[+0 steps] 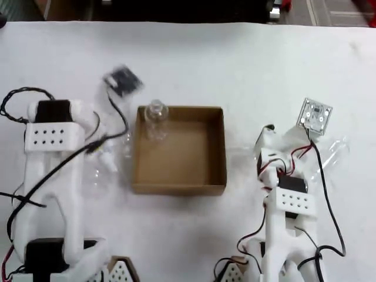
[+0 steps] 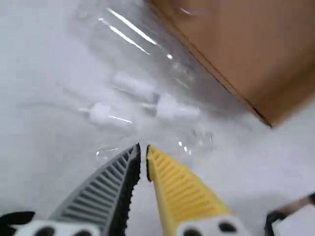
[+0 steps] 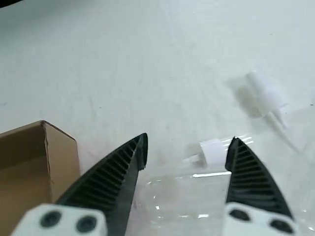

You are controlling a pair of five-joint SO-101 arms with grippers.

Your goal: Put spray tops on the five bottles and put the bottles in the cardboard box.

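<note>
The right end effector [image 3: 189, 146] hangs spread wide, its black fingers either side of a clear bottle [image 3: 189, 196] that lies on the counter [image 1: 235, 53] with no top on it. The bottle looks empty and thin-walled, so it is probably very light, smooth enough to slip, and apt to roll or dent under a hard squeeze. The stiffer neck seems the safest place to take hold. A loose spray top [image 3: 263, 93] lies near it, small, rigid and easy to knock away.

The left end effector [image 2: 142, 147] has its grey and yellow fingers pressed almost together on nothing. It hovers near a group of clear bottles [image 2: 162, 105] lying on the counter beside the cardboard box [image 1: 188, 155]; they are see-through with white tops and show mainly by their glints. One upright bottle [image 1: 155, 114] stands inside the box, against its far wall.
</note>
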